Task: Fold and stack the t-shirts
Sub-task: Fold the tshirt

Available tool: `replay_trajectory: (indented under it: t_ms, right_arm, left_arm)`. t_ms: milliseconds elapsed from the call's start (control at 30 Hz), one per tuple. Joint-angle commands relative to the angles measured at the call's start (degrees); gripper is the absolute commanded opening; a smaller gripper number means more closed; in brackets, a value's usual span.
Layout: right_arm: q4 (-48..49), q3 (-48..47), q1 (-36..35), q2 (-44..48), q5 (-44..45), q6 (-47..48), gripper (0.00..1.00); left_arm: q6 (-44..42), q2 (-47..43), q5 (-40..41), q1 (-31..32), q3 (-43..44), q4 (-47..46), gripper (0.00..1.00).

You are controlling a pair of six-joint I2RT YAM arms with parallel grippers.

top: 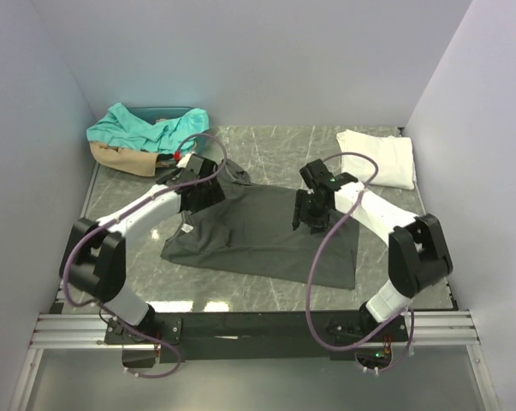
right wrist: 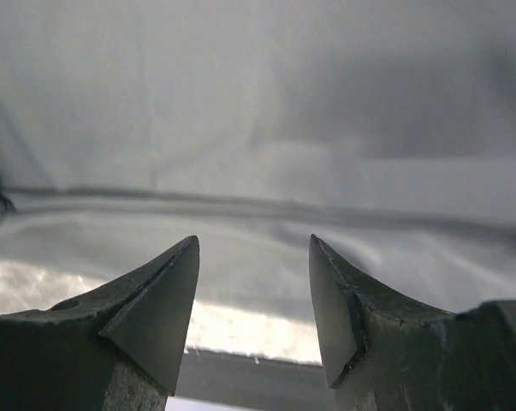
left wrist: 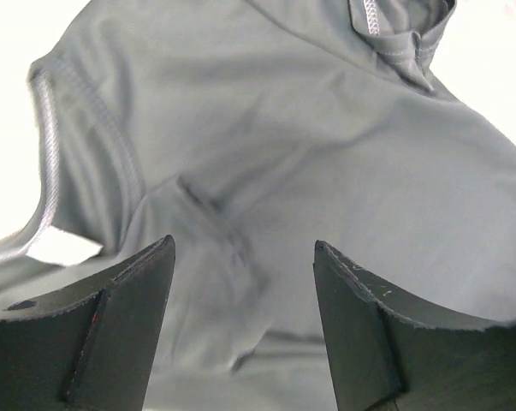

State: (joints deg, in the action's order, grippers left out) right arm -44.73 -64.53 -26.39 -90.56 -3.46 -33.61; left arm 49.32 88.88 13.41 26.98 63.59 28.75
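The grey t-shirt (top: pixel 258 240) lies spread open in the middle of the table (top: pixel 266 141), somewhat rumpled and not yet folded. A white t-shirt (top: pixel 377 158) sits folded at the far right corner, so I judge that one piece is done and marks where the stack goes. A teal t-shirt (top: pixel 146 128) and a tan t-shirt (top: pixel 121 158) are heaped together at the far left corner, unfolded. By that reckoning the task is in its early part: one shirt finished, one in hand, two waiting.

The left gripper (top: pixel 208 184) hangs over the grey shirt's far left part, near a sleeve. In the left wrist view its jaws (left wrist: pixel 243 248) stand wide with nothing between them. The cloth lies beneath, with the collar to the left and a sleeve toward the top right.

The right gripper (top: pixel 307 218) is over the far middle-right of the same shirt. Its jaws (right wrist: pixel 252 243) are also apart and empty, with grey cloth and a long crease just ahead of the tips. The wrist view shows those tips clear of the cloth.
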Motion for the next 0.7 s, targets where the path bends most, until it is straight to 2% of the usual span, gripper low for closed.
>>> replay_trajectory:
  t_ms: [0, 333, 667]
  right_arm:
    - [3.06, -2.96, -0.33, -5.22, -0.58, 1.35, 0.61]
    - [8.78, 2.04, -0.5, -8.84, -1.28, 0.3, 0.61]
    - [11.51, 9.86, -0.59, -9.01, -1.45, -0.23, 0.61]
  left_arm:
    - [-2.91, 5.5, -0.22, -0.96, 2.67, -2.11, 0.72]
    - [-5.64, 9.91, -2.25, -4.48, -4.08, -9.85, 0.72]
    - [-4.67, 9.91, -3.13, -4.66, -9.97, -11.35, 0.72]
